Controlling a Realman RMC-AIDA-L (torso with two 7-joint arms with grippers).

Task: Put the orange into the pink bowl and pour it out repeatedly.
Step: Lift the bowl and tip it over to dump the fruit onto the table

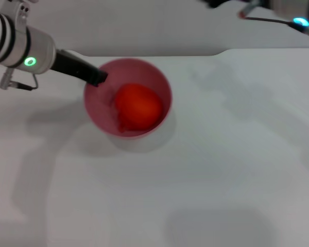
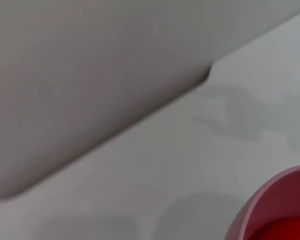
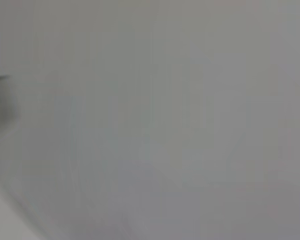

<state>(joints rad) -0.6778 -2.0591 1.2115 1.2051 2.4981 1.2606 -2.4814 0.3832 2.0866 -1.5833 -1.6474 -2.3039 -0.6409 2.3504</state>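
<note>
Pink bowl held above white table (image 1: 232, 170), upright. Left gripper (image 1: 97, 77) at bowl's rim, robot's-left side; fingers look clamped on rim. Orange (image 1: 138, 106) inside bowl. Step: fruit loaded; next, tip bowl to pour. Right gripper partly seen at top edge.

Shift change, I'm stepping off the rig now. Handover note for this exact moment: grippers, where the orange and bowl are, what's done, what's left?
Left gripper: at the far-left rim of the round pink plastic bowl; the dark jaws appear shut on the rim, though contact is partly hidden.
Right gripper: partly in view at the top edge, with part of that arm at the far right, away from the work.
Small orange-red toy orange: lying inside the bowl, which is held upright above the white table.
Done: orange is in the bowl.
Left: tip the bowl to pour the orange out, then repeat the cycle.
</note>
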